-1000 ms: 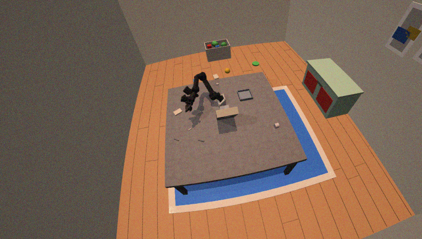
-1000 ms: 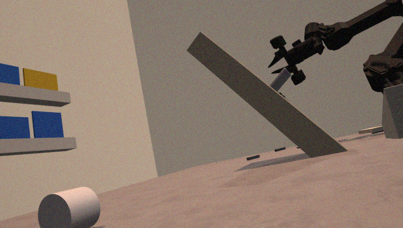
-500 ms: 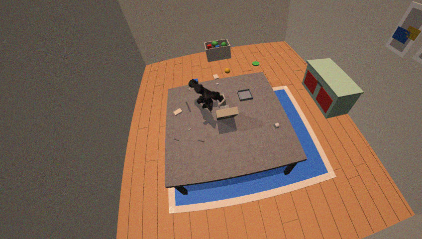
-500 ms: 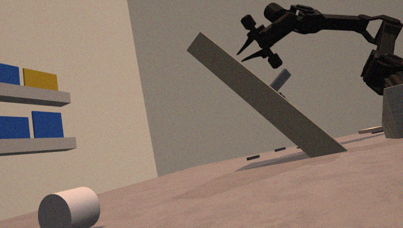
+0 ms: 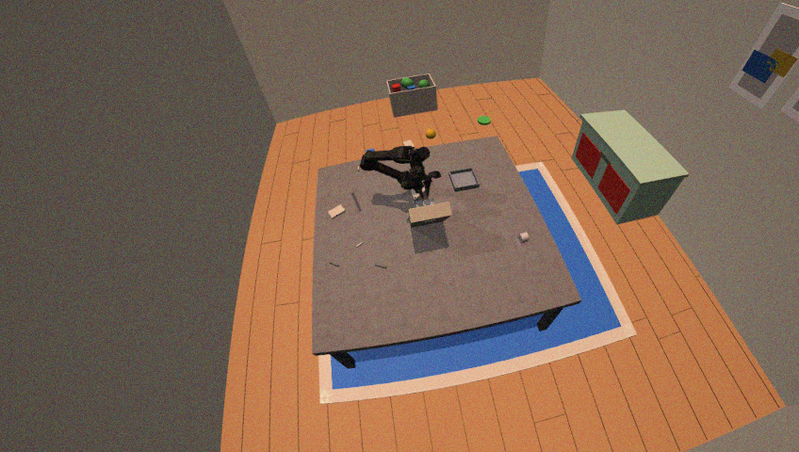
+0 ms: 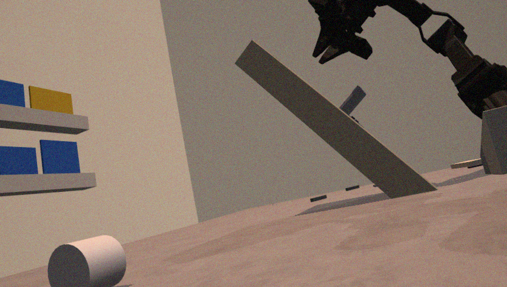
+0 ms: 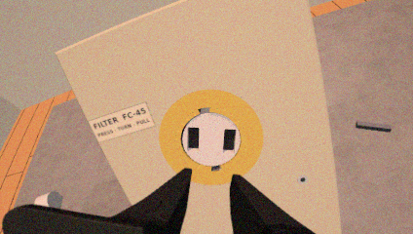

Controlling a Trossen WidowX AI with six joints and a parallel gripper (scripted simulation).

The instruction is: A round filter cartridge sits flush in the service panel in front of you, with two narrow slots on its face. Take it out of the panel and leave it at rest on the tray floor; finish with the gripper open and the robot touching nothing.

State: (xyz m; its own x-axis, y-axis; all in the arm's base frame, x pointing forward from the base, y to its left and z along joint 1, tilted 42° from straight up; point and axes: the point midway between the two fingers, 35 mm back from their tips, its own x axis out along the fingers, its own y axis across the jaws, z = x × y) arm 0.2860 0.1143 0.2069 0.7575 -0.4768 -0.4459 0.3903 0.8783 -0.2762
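Note:
The service panel [image 5: 430, 214] [image 6: 320, 113] [image 7: 273, 58] leans at a slant on the table. In the wrist view the round white cartridge [image 7: 211, 138], with two dark slots, sits inside the yellow ring [image 7: 252, 138]; small notches show at its top and bottom edges. My gripper [image 5: 426, 197] [image 6: 318, 59] [image 7: 210, 178] is partly open, with nothing between its fingers. It hangs off the panel's face, touching nothing. The tray [image 5: 466, 187] stands on the table, to the right of the arm in the top view. The cartridge's face is hidden in the top and exterior views.
A white cylinder [image 5: 524, 236] [image 6: 103, 256] [image 7: 43, 199] lies to the panel's right in the top view. A pale block [image 5: 336, 211] and several small bars lie to its left. In the exterior view, a grey-blue block [image 6: 353, 100] shows above the panel's slanted edge; I cannot tell what it is.

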